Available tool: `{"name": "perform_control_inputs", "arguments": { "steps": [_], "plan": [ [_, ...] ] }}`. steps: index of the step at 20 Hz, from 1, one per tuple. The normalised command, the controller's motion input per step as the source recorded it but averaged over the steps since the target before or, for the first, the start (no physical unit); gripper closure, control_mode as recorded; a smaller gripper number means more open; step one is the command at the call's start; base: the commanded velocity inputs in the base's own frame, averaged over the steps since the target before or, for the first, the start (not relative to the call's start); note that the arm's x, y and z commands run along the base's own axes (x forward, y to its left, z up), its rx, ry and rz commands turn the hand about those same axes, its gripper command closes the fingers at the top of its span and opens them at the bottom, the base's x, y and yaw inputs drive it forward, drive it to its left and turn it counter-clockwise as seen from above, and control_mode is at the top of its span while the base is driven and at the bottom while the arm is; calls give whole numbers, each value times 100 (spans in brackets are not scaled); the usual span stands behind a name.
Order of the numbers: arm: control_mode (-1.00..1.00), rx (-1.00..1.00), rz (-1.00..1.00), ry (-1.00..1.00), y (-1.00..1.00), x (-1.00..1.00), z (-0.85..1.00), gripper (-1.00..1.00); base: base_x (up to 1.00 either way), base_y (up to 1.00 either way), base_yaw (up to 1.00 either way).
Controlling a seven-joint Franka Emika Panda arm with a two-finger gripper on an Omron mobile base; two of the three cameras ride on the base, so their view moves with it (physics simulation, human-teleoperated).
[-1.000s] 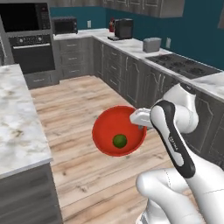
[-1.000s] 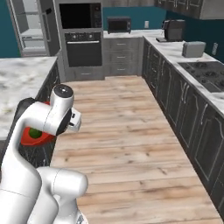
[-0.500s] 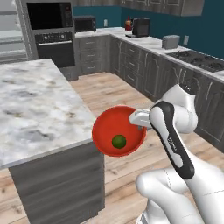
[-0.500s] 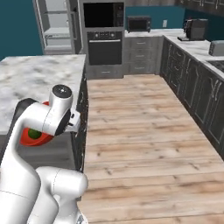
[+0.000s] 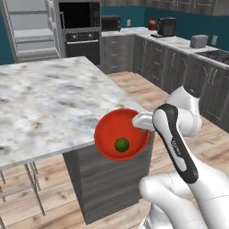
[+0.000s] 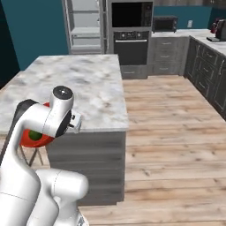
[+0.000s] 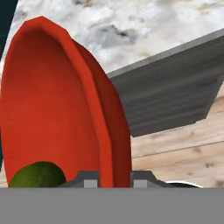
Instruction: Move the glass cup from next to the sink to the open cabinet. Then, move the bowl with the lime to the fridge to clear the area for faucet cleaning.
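Even, soft, slightly blurry rendered light

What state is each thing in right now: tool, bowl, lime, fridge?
tool: shut on the bowl's rim
bowl: held in the air beside the marble island's corner, tilted
lime: resting inside the bowl, at its low side
fridge: open, pale shelves showing
marble island: top bare where visible
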Motion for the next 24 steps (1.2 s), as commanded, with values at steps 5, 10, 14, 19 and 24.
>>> {"name": "perform_control_inputs", "arguments": {
  "steps": [5, 10, 14, 19, 24],
  "plan": [
    [100, 0, 0, 0, 0, 0, 0, 100, -6, 100, 7],
    [100, 0, 0, 0, 0, 0, 0, 100, 0, 100, 2],
    [100, 0, 0, 0, 0, 0, 0, 100, 8, 100, 0],
    [100, 0, 0, 0, 0, 0, 0, 100, 27, 100, 0],
    [100, 0, 0, 0, 0, 0, 0, 100, 76, 100, -1]
  ]
}}
